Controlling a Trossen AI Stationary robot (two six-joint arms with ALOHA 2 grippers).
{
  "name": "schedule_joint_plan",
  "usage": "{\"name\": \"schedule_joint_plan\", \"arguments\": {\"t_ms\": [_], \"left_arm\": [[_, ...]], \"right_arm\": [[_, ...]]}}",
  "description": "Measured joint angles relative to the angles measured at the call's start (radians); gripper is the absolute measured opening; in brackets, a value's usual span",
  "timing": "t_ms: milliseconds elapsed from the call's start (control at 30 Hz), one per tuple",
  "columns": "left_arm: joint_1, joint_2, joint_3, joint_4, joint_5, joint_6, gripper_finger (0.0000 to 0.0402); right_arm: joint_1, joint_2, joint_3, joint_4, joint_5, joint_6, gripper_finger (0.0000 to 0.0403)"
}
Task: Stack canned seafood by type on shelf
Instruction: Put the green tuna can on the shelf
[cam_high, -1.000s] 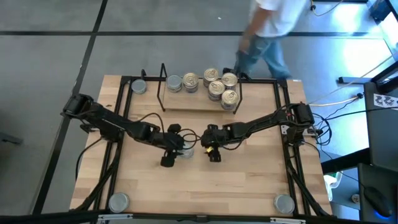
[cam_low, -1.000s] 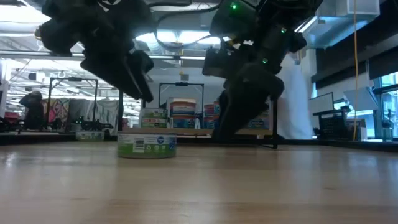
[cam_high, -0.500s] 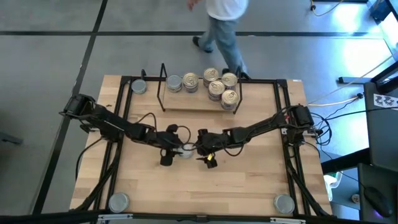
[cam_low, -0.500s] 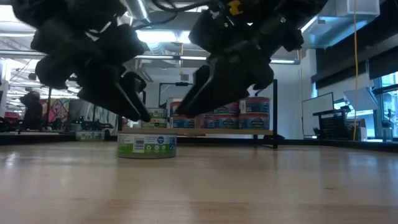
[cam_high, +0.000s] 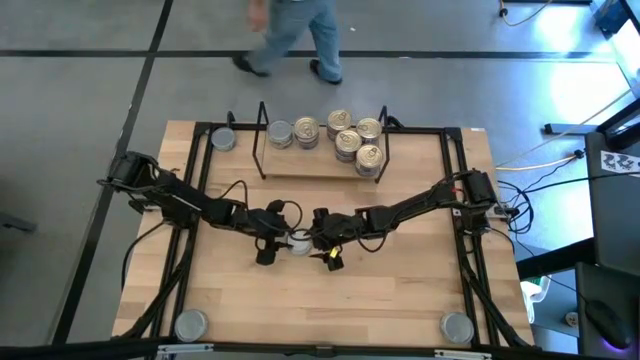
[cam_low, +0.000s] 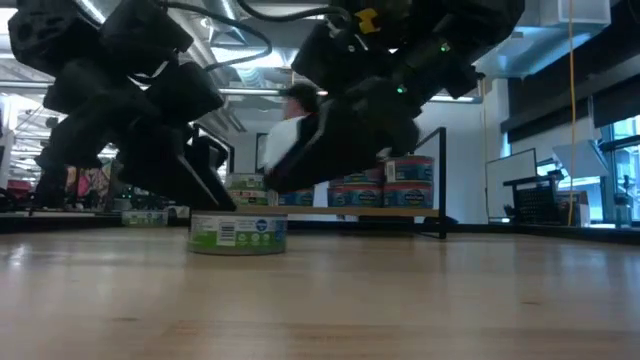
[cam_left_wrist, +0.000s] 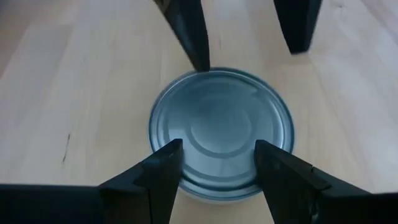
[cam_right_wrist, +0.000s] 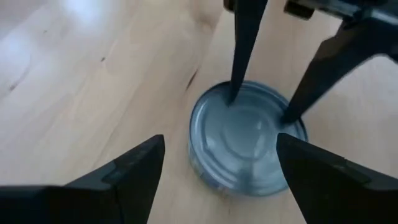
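One canned seafood tin (cam_high: 298, 240) with a plain silver lid (cam_left_wrist: 221, 130) and a green label (cam_low: 237, 233) stands on its base at the table's middle. My left gripper (cam_left_wrist: 217, 155) is open, slanting down from the table's left, with its fingertips over the lid's near part. My right gripper (cam_right_wrist: 221, 138) is open and slants down from the right. One finger's tip (cam_left_wrist: 201, 62) is at the tin's rim, the other beside the tin. The shelf (cam_high: 320, 168) at the far edge holds several tins (cam_high: 347, 137). My left gripper has both fingertips (cam_right_wrist: 233, 98) at the tin's lid from above, slanting from the table's left; whether they touch it I cannot tell. The tin stands flat on the table. My right gripper's one fingertip is at the tin's rim; touch cannot be told.
Single tins stand at the far left corner (cam_high: 222, 139) and at the near corners (cam_high: 190, 323) (cam_high: 457, 326). Black rails (cam_high: 195, 190) edge the table. A person (cam_high: 290, 30) walks past beyond the far edge.
My left gripper has come down onto the tin and tipped its fingers further down. My right gripper has moved toward the table's left, up to the tin, tipping up and rolling. The tin has stayed put. The person has walked leftward behind the table.
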Motion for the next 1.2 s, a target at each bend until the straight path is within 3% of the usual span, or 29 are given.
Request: {"name": "schedule_joint_plan", "arguments": {"t_ms": [300, 567, 833, 1000, 1200], "left_arm": [[0.055, 0.077, 0.005, 0.072, 0.005, -0.049, 0.0200], [0.123, 0.088, 0.003, 0.092, 0.102, -0.101, 0.0200], [0.178, 0.091, 0.001, 0.109, 0.161, -0.132, 0.0200], [0.213, 0.091, 0.001, 0.111, 0.216, -0.146, 0.0200], [0.241, 0.091, 0.000, 0.115, 0.263, -0.156, 0.0200]], "right_arm": [[0.033, 0.032, -0.001, 0.011, 0.016, -0.161, 0.0308], [0.076, 0.041, -0.001, -0.005, 0.323, -0.388, 0.0308], [0.092, 0.074, 0.000, -0.019, 0.381, -0.482, 0.0308], [0.093, 0.086, 0.000, -0.018, 0.521, -0.554, 0.0308], [0.092, 0.094, 0.000, -0.018, 0.521, -0.633, 0.0308]]}}
